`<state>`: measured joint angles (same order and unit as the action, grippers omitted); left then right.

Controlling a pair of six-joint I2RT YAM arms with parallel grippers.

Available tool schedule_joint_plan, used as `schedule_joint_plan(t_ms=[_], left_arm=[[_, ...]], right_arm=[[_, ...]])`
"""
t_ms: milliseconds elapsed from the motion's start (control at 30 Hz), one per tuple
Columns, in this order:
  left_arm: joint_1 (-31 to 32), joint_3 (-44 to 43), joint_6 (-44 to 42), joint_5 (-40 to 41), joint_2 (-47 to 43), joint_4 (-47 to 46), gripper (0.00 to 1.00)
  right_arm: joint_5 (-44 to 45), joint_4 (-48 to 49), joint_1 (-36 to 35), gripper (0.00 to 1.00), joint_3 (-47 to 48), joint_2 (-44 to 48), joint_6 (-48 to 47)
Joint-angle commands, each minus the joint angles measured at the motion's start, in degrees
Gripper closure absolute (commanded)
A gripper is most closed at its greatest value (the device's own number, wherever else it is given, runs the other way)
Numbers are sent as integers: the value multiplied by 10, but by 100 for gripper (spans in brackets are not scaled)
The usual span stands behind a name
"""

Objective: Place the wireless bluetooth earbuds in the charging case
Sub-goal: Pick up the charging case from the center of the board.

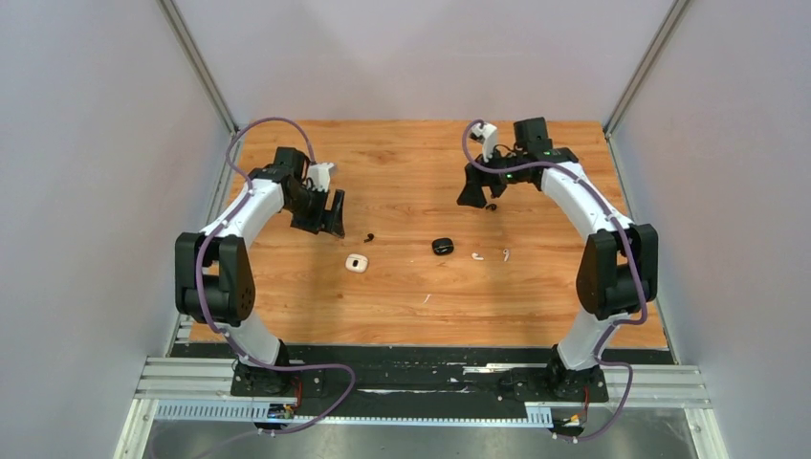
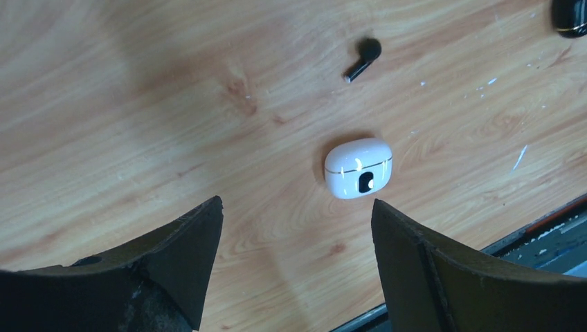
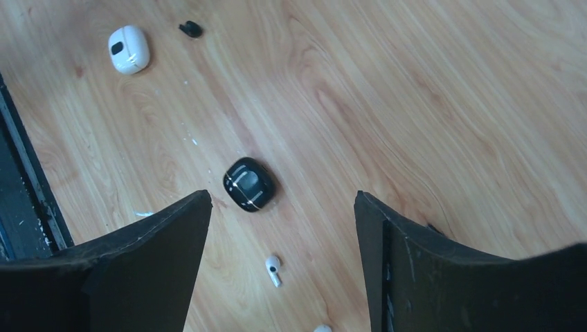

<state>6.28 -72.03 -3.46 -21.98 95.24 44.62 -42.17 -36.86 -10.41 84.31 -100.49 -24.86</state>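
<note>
Both cases are closed. The white case (image 1: 357,263) lies left of centre on the wooden table and the black case (image 1: 442,246) right of it. One black earbud (image 1: 368,237) lies just beyond the white case, another (image 1: 491,207) beside my right gripper (image 1: 475,198). Two white earbuds (image 1: 476,256) (image 1: 506,254) lie right of the black case. My left gripper (image 1: 325,218) hovers open and empty; the left wrist view shows the white case (image 2: 358,168) and a black earbud (image 2: 363,59) ahead of it (image 2: 297,203). My right gripper (image 3: 283,196) is open and empty beyond the black case (image 3: 248,184) and a white earbud (image 3: 273,270).
A small white scrap (image 1: 427,298) lies on the wood toward the front. A black rail (image 1: 421,356) runs along the table's near edge. Grey walls (image 1: 86,191) close in the left, right and back sides.
</note>
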Motion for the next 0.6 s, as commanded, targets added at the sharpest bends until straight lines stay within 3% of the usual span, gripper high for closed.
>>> schedule_joint_plan(t_ms=[0,233,400,433,500,567], left_arm=[[-5,2,18,15,-7,11,14],[-84,-25,104,37,-8,56,10],[-103,-41,150,35,-4,61,9],[-105,-41,154,34,-9,58,9],[-110,-39,167,33,-19,53,9],[-117,-40,179,39,-30,48,9]], right_arm=[[-25,23,-48,26,36,-21,-39],[-13,36,-144,29,70,-75,-29],[3,46,-221,31,97,-129,-27],[12,52,-236,29,105,-142,-18],[65,102,-265,16,106,-160,32],[115,160,-290,16,114,-179,73]])
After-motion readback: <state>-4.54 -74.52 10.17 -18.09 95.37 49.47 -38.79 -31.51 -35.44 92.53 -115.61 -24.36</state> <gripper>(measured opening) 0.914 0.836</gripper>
